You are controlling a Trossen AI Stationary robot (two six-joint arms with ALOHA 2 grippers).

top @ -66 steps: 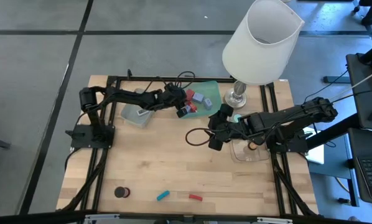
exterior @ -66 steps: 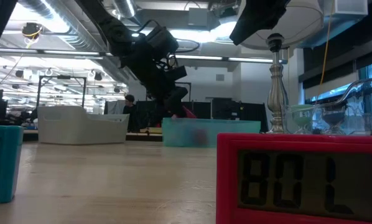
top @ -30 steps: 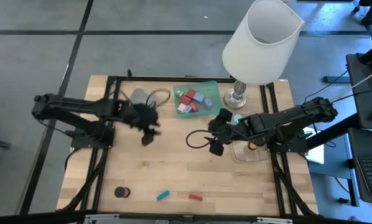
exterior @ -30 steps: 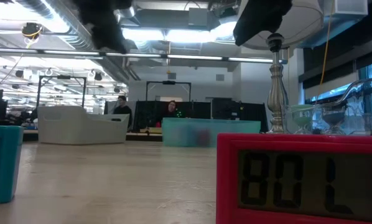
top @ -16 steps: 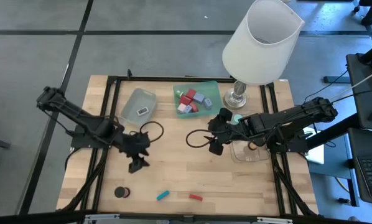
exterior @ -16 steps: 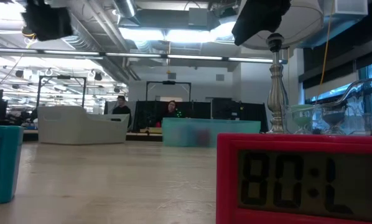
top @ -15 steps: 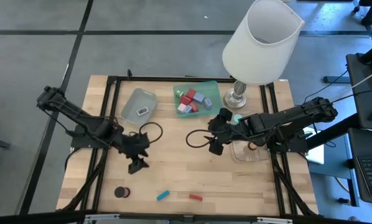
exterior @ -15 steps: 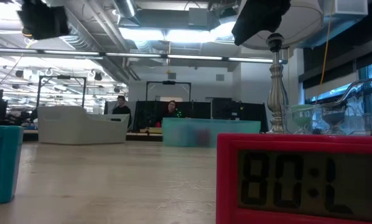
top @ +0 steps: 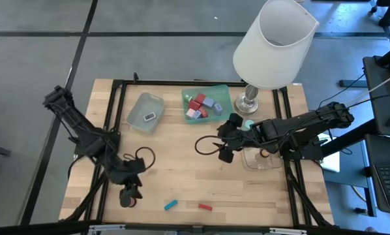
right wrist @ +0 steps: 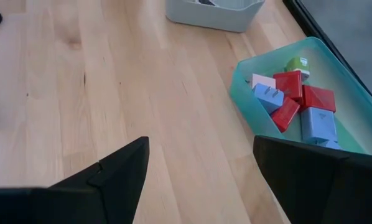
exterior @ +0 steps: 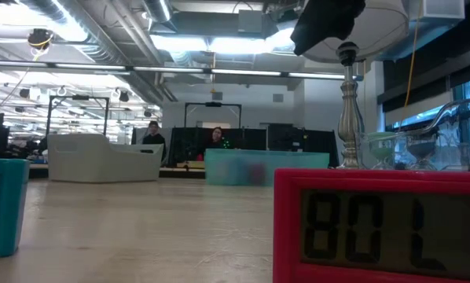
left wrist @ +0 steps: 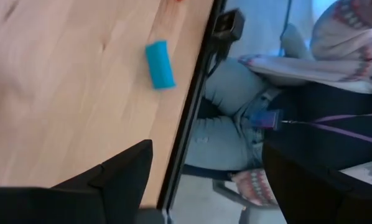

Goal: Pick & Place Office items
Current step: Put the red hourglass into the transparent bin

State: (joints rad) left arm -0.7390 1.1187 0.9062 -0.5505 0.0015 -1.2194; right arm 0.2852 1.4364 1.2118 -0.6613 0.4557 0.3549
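My left gripper (top: 130, 194) hangs open over the table's near left corner, above a black cylinder (top: 124, 202) that it partly hides. In its wrist view the fingers (left wrist: 204, 180) hold nothing, and a teal bar (left wrist: 159, 64) lies ahead by the table's edge. The teal bar (top: 171, 205) and a red bar (top: 205, 207) lie flat along the near edge. Red and lavender blocks (top: 200, 106) lie in the green tray (top: 221, 91). My right gripper (top: 225, 154) waits open at mid-table, beside the clear tray (top: 263, 163), with nothing between its fingers (right wrist: 198, 180).
A grey tray (top: 145, 111) holding one small dark piece stands at the far left. The big white-shaded lamp (top: 273, 42) stands at the far right. My right gripper's cable loops above the table near mid-table (top: 205, 145). A seated person (left wrist: 285, 106) is just beyond the near edge.
My left gripper has swung from the table's left middle toward the near edge and turned about as it went. It now hangs over the black cylinder and has left the low view. My right arm has kept still.
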